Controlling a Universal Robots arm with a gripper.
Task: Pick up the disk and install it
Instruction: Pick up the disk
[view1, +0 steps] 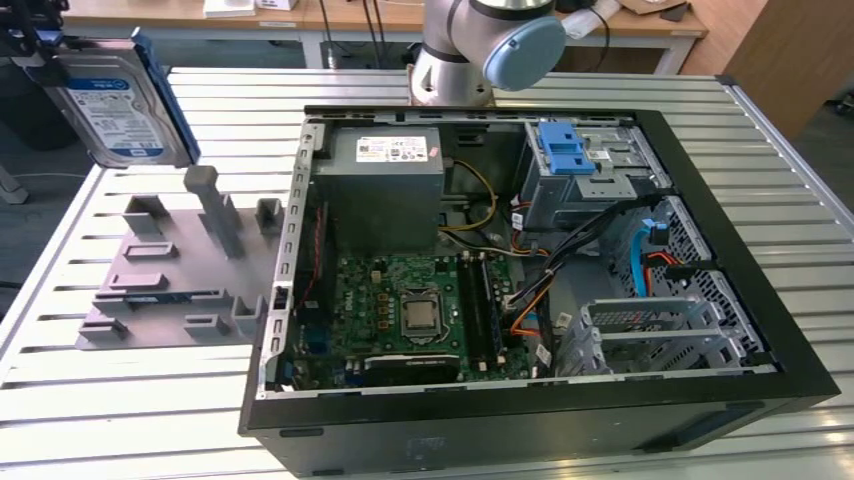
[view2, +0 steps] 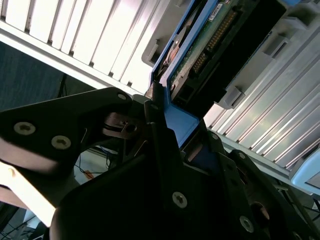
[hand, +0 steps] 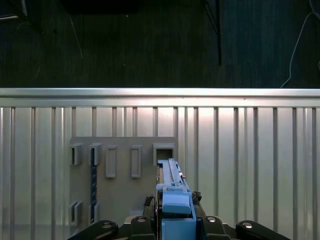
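The hand (view2: 175, 120) held the disk (view1: 114, 100) clamped by one end (upright, over the fixture plate (view1: 160, 270)); such an end-grip risked the disk pivoting or slipping.

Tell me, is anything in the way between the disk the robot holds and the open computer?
Nothing visible blocks it. The gripper holds the disk in the air above the grey fixture plate. The computer case, toward the exterior view's right, lies open on top; its near wall looks lower than the disk.
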